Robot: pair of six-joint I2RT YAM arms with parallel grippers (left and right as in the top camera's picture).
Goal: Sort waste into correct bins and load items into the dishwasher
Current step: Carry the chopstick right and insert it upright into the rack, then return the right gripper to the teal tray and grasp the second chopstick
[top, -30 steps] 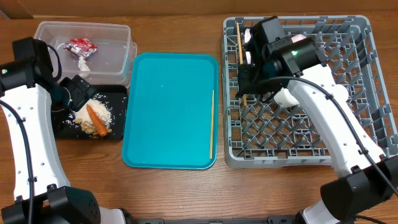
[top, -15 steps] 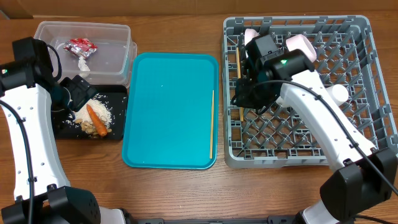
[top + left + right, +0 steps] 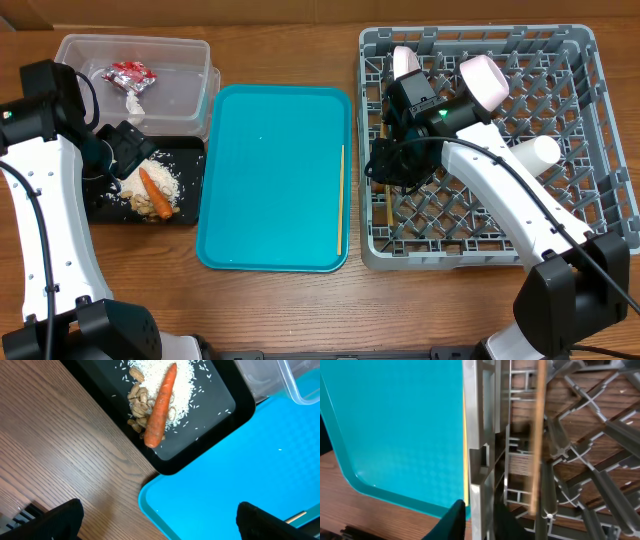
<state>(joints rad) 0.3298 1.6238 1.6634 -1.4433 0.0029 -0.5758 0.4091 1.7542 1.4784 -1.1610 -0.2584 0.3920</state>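
Note:
The grey dish rack (image 3: 590, 120) holds two white bowls on edge (image 3: 404, 60) (image 3: 482, 80), a white cup (image 3: 535, 152) and one wooden chopstick (image 3: 379, 205) along its left wall, blurred in the right wrist view (image 3: 537, 435). My right gripper (image 3: 383, 168) hangs over that wall (image 3: 480, 460), its jaws (image 3: 477, 520) a narrow gap apart with nothing between them. The other chopstick (image 3: 341, 200) lies on the teal tray (image 3: 270, 180). My left gripper (image 3: 128, 150) is open and empty (image 3: 160, 520). The plate is out of view.
The clear tub (image 3: 190, 60) holds the red-and-silver wrapper (image 3: 129, 72) and the white tissue (image 3: 134, 100). The black tray (image 3: 190, 205) holds the carrot (image 3: 160, 407), peanut shells (image 3: 137, 405) and rice. Bare wooden table lies in front.
My right gripper has moved toward the front along the rack's left wall. The chopstick in the rack has slid further forward than the gripper. The left arm has not moved.

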